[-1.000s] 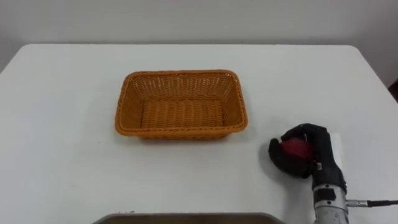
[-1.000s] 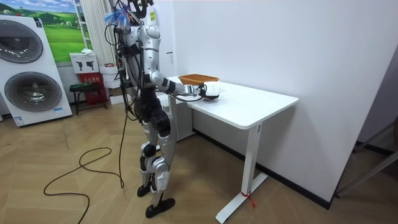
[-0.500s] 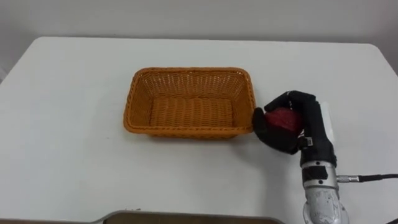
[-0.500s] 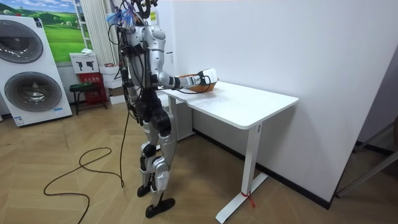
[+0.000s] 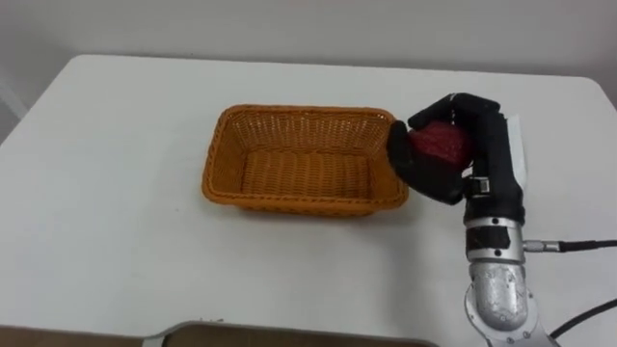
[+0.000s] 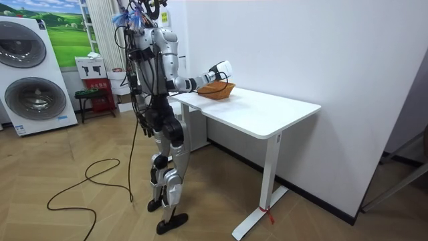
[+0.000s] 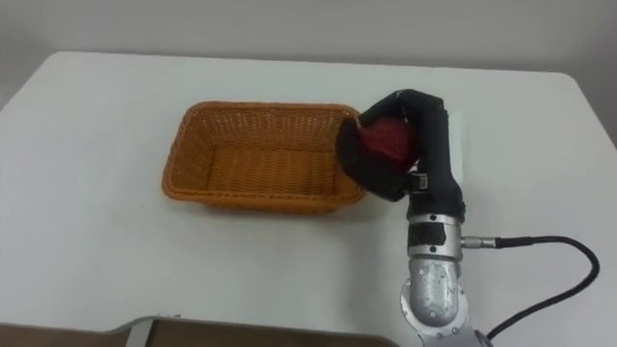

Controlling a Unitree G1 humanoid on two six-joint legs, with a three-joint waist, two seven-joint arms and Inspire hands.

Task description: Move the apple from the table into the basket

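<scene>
left eye view: the right hand [image 5: 490, 140] enters from the lower right, fingers curled over and thumb under a red apple [image 5: 442, 143], clasping it. most of the apple is covered; a red patch shows between fingers and thumb. it looks round, and no stem or dimple shows, so its axis and heading cannot be told. hand and apple overlap the right end rim of the orange wicker basket [image 5: 299, 112] on the white table [image 5: 116, 231].
right eye view: same clasp; the thumb side of the hand hides the basket's far right corner.
room view: the robot stands at the table's long side, on the room view's left, right arm stretched out, hand raised above the basket. the apple is too small to make out.
</scene>
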